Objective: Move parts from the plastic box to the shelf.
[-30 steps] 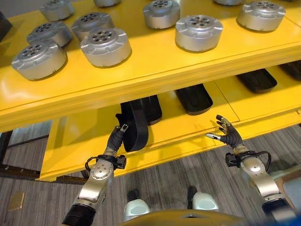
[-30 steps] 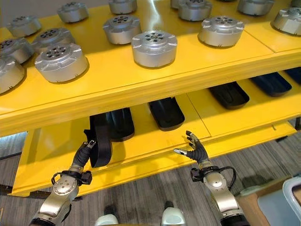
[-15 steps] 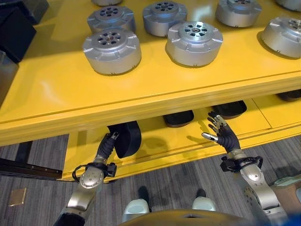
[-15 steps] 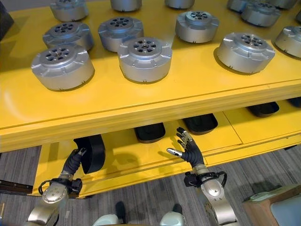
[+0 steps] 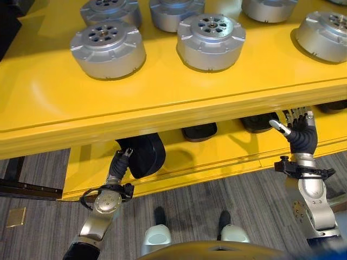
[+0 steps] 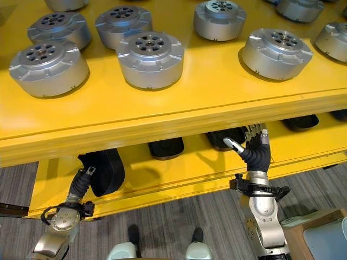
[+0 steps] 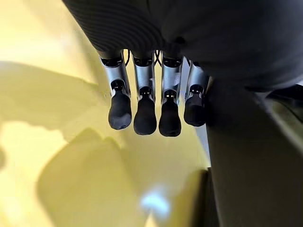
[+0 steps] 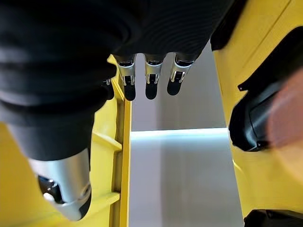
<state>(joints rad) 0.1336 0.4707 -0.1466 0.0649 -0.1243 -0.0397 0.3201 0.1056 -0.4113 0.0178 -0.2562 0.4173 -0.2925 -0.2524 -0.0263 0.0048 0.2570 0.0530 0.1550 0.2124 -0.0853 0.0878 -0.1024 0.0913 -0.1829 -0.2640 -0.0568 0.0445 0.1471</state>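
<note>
A black, rounded plastic part (image 5: 142, 155) is tilted at the left of the yellow metal shelf's (image 5: 162, 103) lower tier, apparently against the left hand (image 5: 118, 165).

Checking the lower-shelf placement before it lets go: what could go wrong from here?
1. The black part in the left hand is tilted near the front lip of the lower shelf; released like this, it may tip or roll off.
2. The right hand, fingers straight, reaches under the upper shelf beside another black part and could nudge it or catch the shelf edge.
</note>
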